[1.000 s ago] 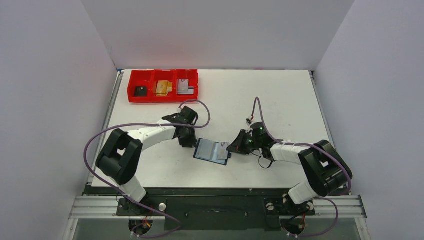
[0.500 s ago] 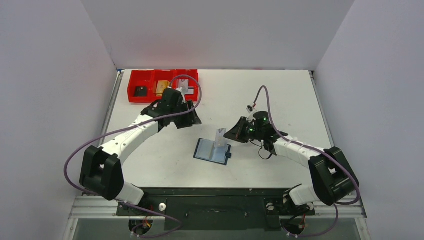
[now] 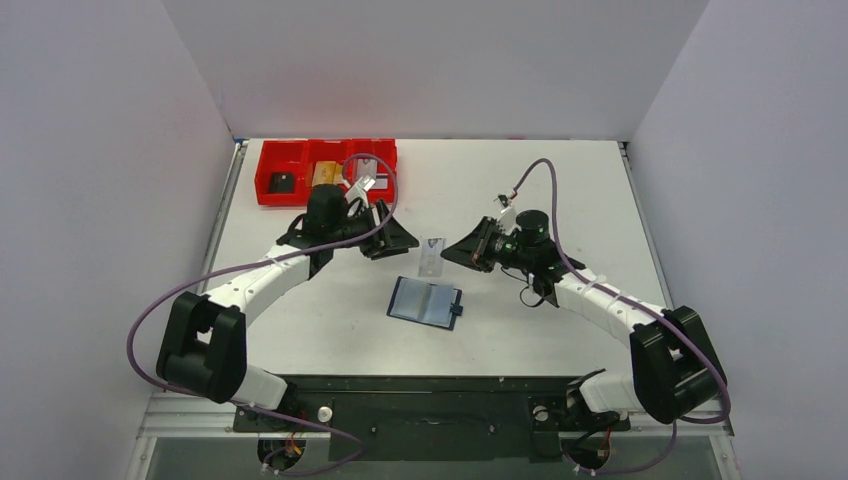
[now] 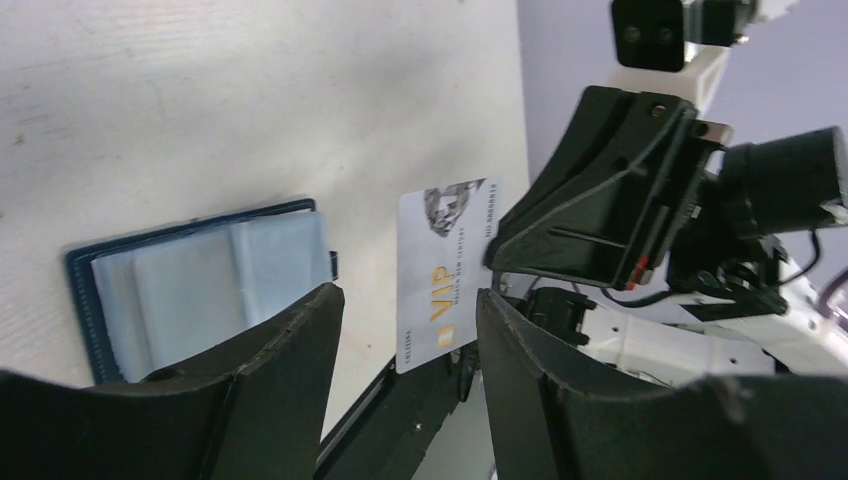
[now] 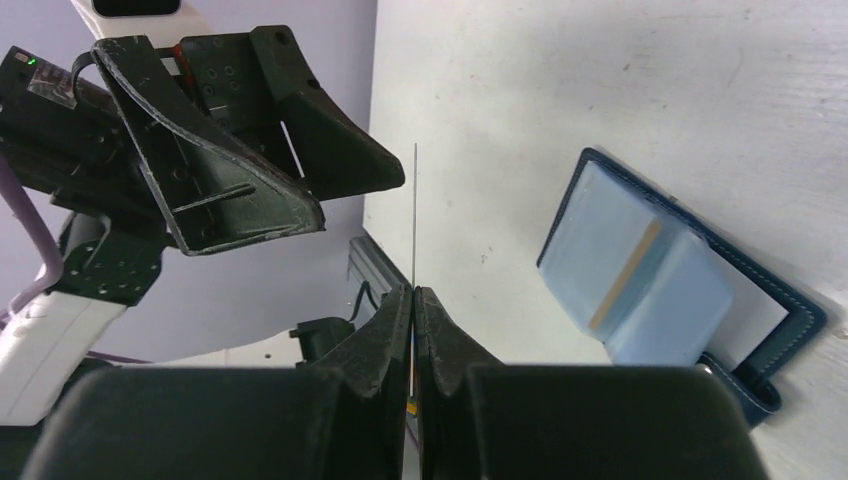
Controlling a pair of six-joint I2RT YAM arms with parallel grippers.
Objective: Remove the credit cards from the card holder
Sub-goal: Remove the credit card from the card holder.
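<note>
White table near the arms has the blue wallet lying open, and the left gripper has let go of it and moved back with its fingers apart. Just past it, the right gripper has its fingers squeezed on a pale card, now lifted right out, so this card looks ready for the red tray far back. Gold letters on the card say VIP.
</note>
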